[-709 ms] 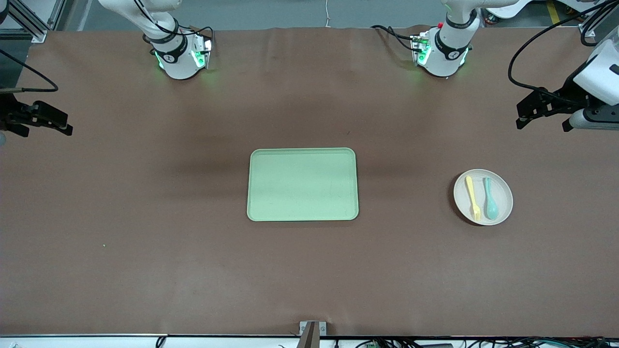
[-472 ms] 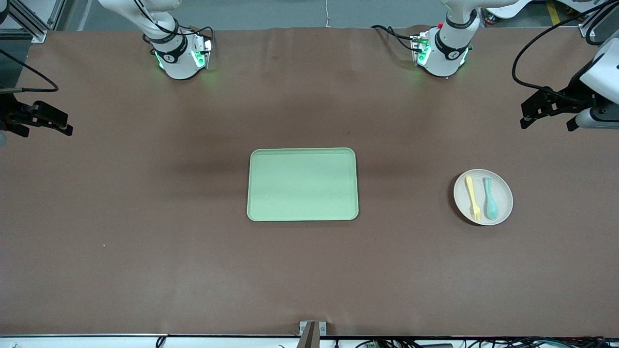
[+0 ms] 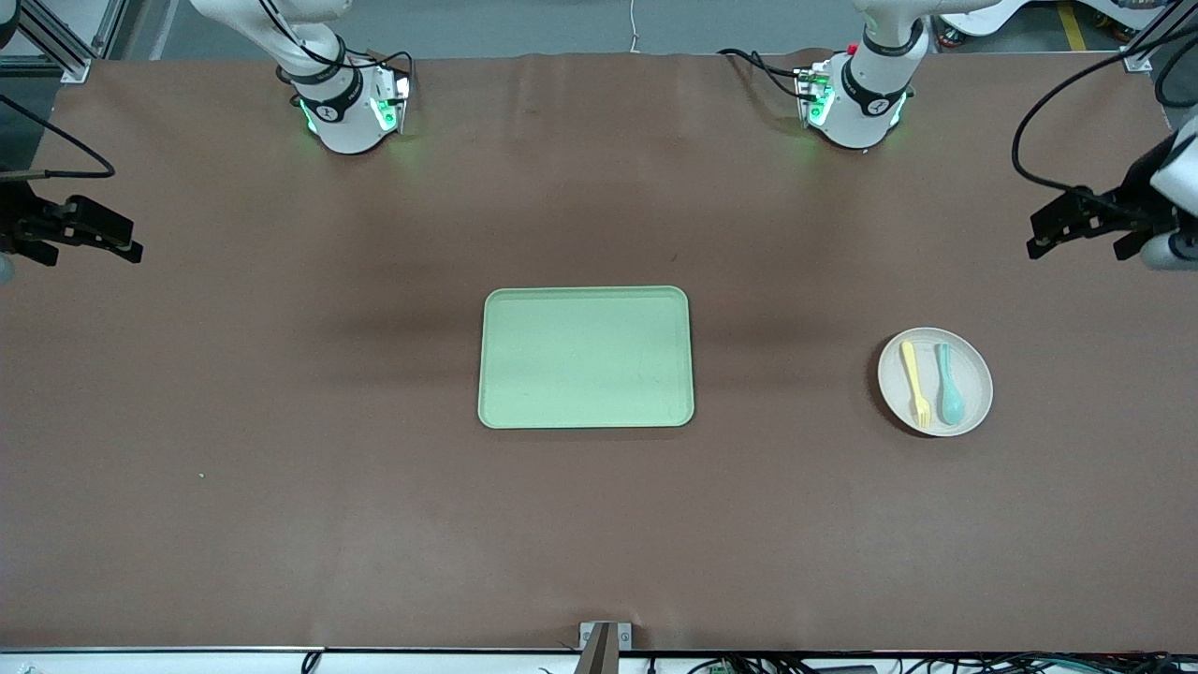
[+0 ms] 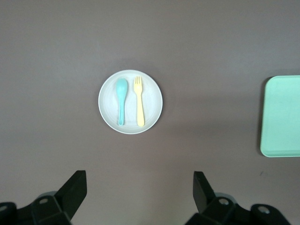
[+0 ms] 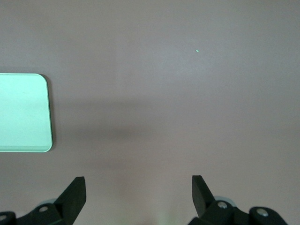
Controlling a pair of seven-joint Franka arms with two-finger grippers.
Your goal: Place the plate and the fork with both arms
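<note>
We see bare table (image 3: 281,449) all round the tray (image 3: 587,357); nothing borders its rim. The plate (image 3: 935,381), well apart toward the left arm's end, has bare table around it from 12 through 11 o'clock. On it, fork (image 3: 915,371) and spoon (image 3: 949,382) lie parallel with a narrow gap between them.

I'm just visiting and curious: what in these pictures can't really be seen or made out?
- Right claw: front view's edge cuts off its arm.
- Left claw: the same view's edge cuts off part of the wrist.
- Tray: both wrist views show only one end; the edge cuts the rest.
- Fork tines: too small to count in the front view.
- Plate: absent from the right wrist view.
</note>
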